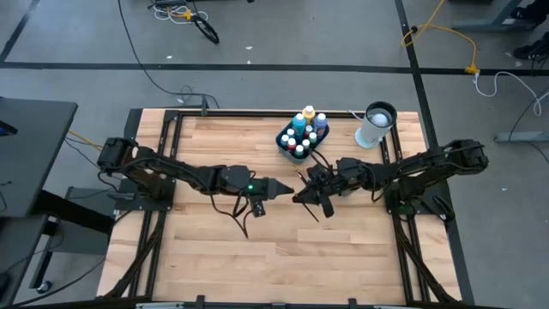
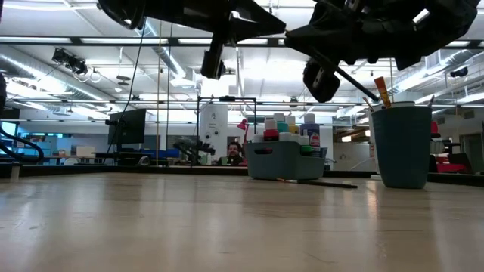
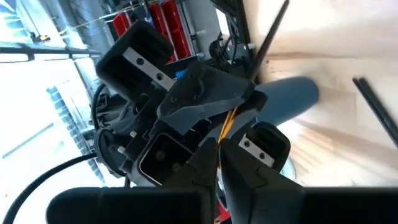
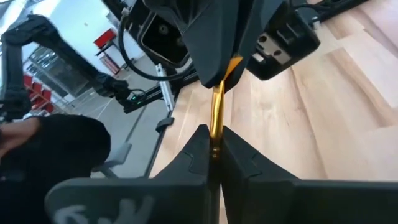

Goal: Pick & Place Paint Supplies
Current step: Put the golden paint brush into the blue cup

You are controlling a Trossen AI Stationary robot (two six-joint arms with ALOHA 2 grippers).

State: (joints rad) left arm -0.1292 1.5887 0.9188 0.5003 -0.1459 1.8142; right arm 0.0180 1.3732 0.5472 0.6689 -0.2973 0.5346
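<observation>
Here, above mid-table: left gripper [image 1: 283,188] and right gripper [image 1: 300,196] tip to tip, both clamped on one thin yellow-handled brush [image 4: 217,115] held in the air between them. Right fingers [image 4: 193,155] pinched tight on the handle; left fingers [image 3: 249,168] likewise closed on the same stick. Paint bottles [image 1: 302,129] crowded in a small blue bin [image 1: 286,144] near the far edge, beside a grey cup [image 2: 401,143] with more brushes. Another dark brush [image 2: 318,182] flat on the table [image 1: 343,249] by the bin.

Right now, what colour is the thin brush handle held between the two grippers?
Golden yellow; the thin brush handle shows best in the right wrist view, pinched in the right gripper.
</observation>
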